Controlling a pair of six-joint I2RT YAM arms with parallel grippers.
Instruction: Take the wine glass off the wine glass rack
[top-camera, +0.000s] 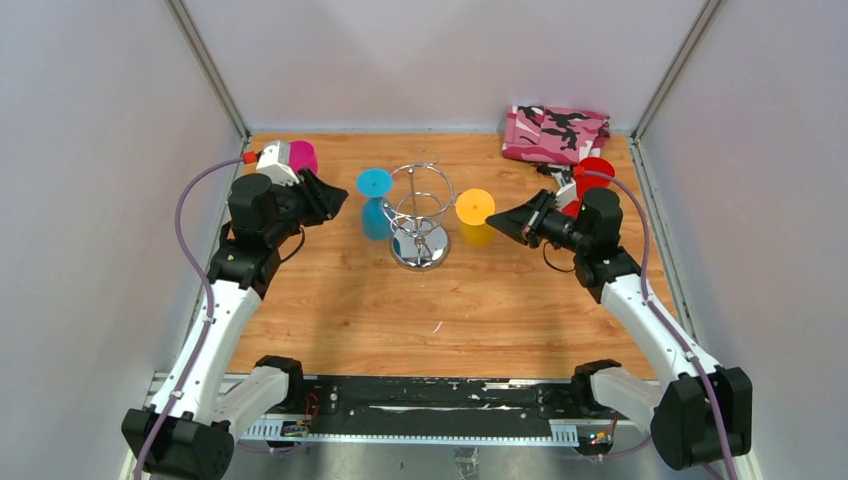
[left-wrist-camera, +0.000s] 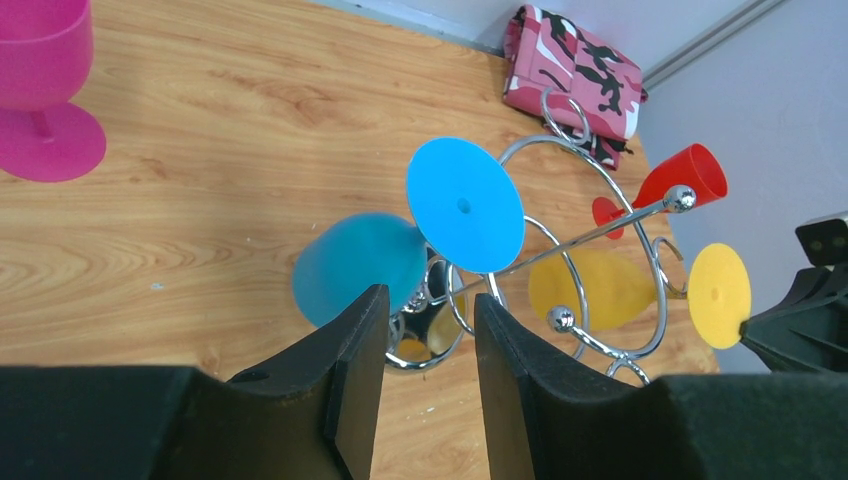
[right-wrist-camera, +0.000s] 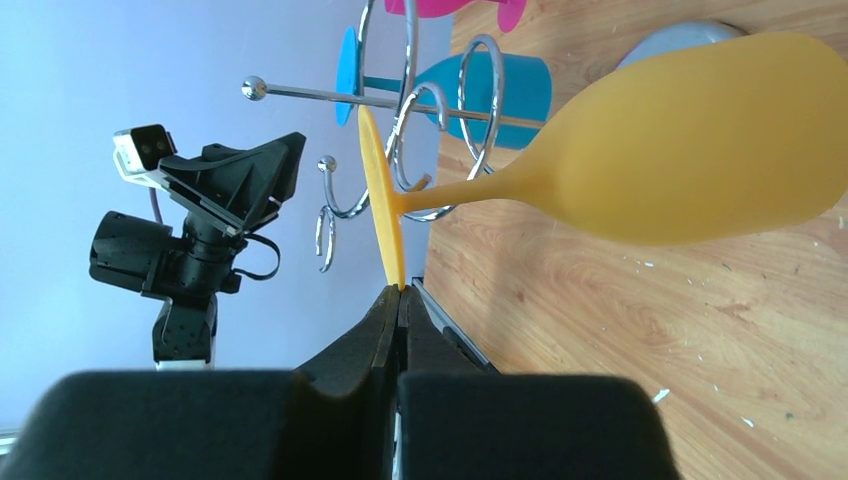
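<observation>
1. Nearest: left gripper (left-wrist-camera: 428, 300), fingers parted with nothing between them, aimed at the blue wine glass (left-wrist-camera: 465, 205) but apart from it.
2. right gripper (right-wrist-camera: 400, 295), fingers pressed shut, tips at the foot rim of the yellow wine glass (right-wrist-camera: 700, 140).
3. wooden table (top-camera: 400, 310).
4. camouflage cloth (top-camera: 555, 132), far right corner.
5. wine glass rack (top-camera: 420, 250), chrome, mid-table; blue and yellow glasses hang bowl-down on its left and right.
6. pink glass (top-camera: 300, 157), far left; red glass (top-camera: 595, 172), far right, both off the rack.
</observation>
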